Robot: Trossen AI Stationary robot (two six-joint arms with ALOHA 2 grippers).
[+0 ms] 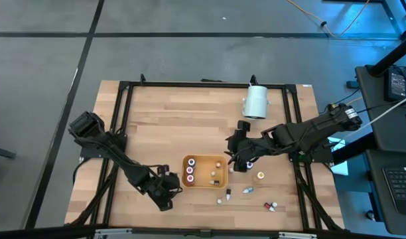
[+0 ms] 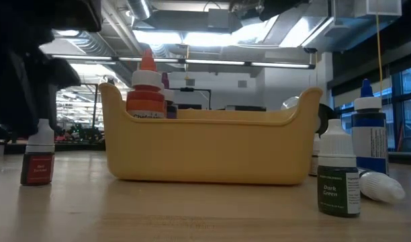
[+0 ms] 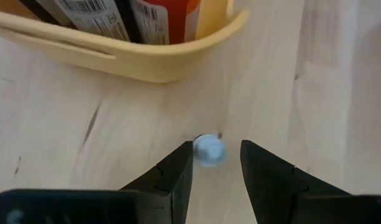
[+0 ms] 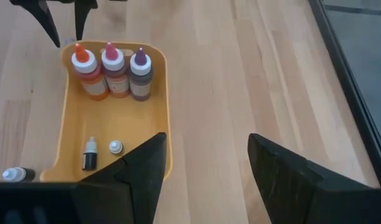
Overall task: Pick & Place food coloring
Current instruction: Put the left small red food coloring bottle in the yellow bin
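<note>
Butcher-block tabletop [image 1: 190, 126] with a black frame around it, concrete floor all around, and a yellow-orange tray [image 1: 204, 159] sitting near the front middle. Three bigger bottles stand in a row at one end of the tray: orange cap [image 4: 84, 67], red cap [image 4: 113, 67], purple cap [image 4: 139, 70], plus a couple of tiny ones on its floor. More food coloring is scattered on the wood to the right of the tray, including a dark green bottle [image 2: 339, 176] standing up and a white-capped one lying on its side.

Left gripper [image 3: 216, 163] is down at the table just outside the tray's left end, fingers part spread, with a small pale blue cap [image 3: 208, 150] sitting right between the tips. Looks like it's straddling that little bottle, not clearly pinching it yet.

Right gripper [image 4: 206, 163] hangs over the tray's right edge, fingers wide apart and empty.

Stuff I'd worry about: that blue-capped bottle is tiny and round, so if the fingers close off-centre it could squirt out sideways or tip and roll. The tray wall is close too, so a sloppy lift could knock it. And both arms are crowding the same tray, so they could bump into each other
</note>
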